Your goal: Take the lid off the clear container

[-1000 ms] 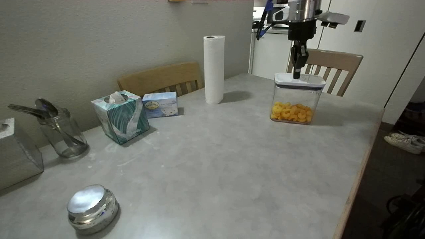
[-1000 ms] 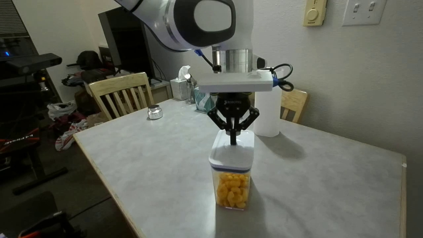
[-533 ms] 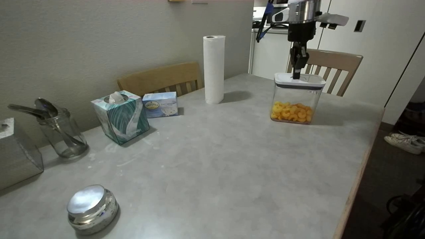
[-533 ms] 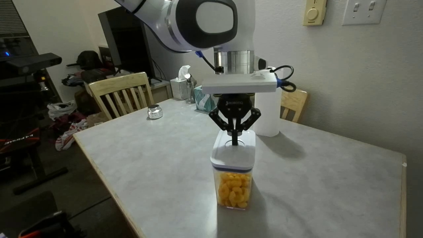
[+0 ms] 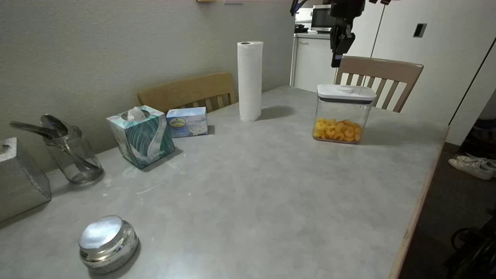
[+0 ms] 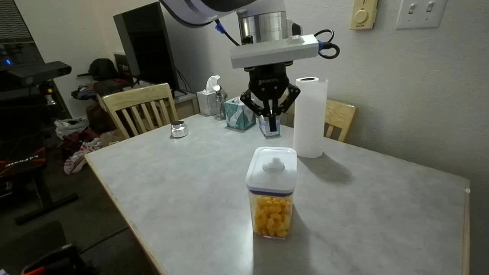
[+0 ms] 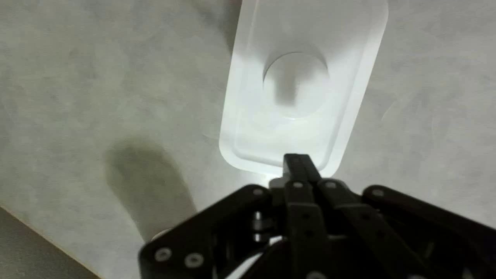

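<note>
Tool (image 6: 272, 128) lifted since earlier frame, above white lid (image 6: 272, 180), apart from it; jaws clenched together; centre button (image 6: 273, 165) now raised; lid seated on clear container (image 5: 343, 110), upright on desk (image 5: 240, 193); orange-yellow pieces (image 5: 337, 130) inside; paper-towel roll (image 5: 250, 81) standing near.

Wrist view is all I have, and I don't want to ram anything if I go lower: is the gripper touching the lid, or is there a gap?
Observer: A gap: in both exterior views the gripper is above the lid, not touching it.
Operator: I can't see beneath it. What does the lid rest on?
Observer: The clear container; in both exterior views the lid sits on top of it.
Operator: Anything inside?
Observer: Yes, in an exterior view orange-yellow snack pieces lie in its lower part.
</note>
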`<state>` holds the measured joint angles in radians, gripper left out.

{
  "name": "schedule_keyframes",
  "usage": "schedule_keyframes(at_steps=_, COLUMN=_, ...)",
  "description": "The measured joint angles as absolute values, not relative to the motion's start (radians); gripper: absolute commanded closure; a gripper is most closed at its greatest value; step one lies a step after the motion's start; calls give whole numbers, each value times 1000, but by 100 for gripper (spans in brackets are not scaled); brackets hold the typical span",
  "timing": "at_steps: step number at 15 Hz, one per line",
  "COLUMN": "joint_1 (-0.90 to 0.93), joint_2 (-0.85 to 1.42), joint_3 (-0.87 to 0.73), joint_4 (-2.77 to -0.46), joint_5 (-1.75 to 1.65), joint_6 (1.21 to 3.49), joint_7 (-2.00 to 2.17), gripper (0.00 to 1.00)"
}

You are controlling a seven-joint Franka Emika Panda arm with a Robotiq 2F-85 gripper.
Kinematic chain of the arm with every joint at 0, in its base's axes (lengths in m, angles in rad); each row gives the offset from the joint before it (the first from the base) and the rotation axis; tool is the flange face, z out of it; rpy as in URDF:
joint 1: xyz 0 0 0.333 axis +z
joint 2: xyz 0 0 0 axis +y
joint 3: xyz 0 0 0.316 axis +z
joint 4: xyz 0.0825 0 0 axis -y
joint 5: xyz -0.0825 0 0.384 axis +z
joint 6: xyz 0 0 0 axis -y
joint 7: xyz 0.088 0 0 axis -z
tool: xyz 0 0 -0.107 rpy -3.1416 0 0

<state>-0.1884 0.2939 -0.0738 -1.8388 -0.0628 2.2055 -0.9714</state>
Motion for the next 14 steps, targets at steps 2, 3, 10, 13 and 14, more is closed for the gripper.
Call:
schedule_keyframes(at_steps=2, joint_1=-190, joint_2=293, joint_3=-75, joint_4=-1839, joint_5=-63, joint_6=2205, joint_7=-972, gripper=100)
schedule_keyframes(at_steps=3, joint_1=-191, joint_2=296, joint_3=-78, joint_4=-1840, joint_5=-63, joint_6=2204, joint_7=-972, gripper=100)
schedule_keyframes(at_steps=10, joint_1=-214, joint_2=339, joint_3=-90, joint_4=-1856, joint_5=-61, joint_6=2188, joint_7=-972, gripper=39)
schedule_keyframes(at_steps=13, joint_1=-222, joint_2=361, joint_3=-90, joint_4=-1863, joint_5=-61, joint_6=2181, joint_7=-972, gripper=19)
schedule_keyframes(at_steps=14, joint_1=-224, joint_2=366, joint_3=-91, joint_4=-1865, joint_5=-61, joint_6=2179, joint_7=-972, gripper=12)
